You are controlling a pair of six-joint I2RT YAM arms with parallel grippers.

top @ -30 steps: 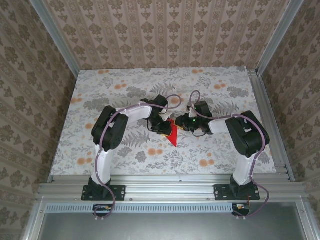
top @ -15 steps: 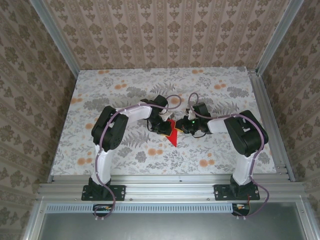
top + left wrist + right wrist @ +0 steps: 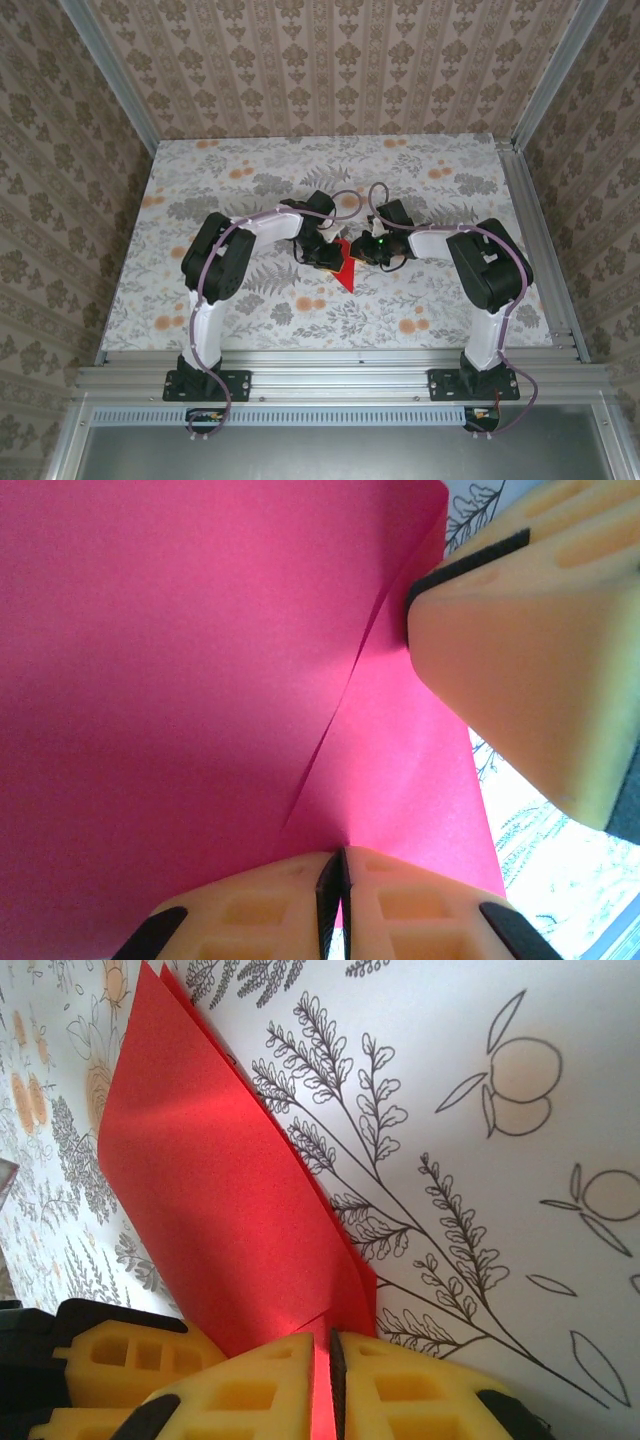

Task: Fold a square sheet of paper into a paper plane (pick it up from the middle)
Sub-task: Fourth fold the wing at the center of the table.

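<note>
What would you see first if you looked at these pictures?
The bright red creased sheet of paper jumps out, pointed and folded, in the middle of the flowery table. The yellow left claw and right claw each pinch it shut from opposite sides.

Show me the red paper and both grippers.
red paper [image 3: 346, 273]: top view, its bare near corner.
left gripper [image 3: 334, 870]: left wrist view, between its fingertips.
right gripper [image 3: 322, 1352]: right wrist view, between its fingertips.

The creased square sheet of paper [image 3: 180, 680] is pinched at its edge by the left gripper [image 3: 333, 872]; patterned desk [image 3: 545, 855] is seen at right.
</note>
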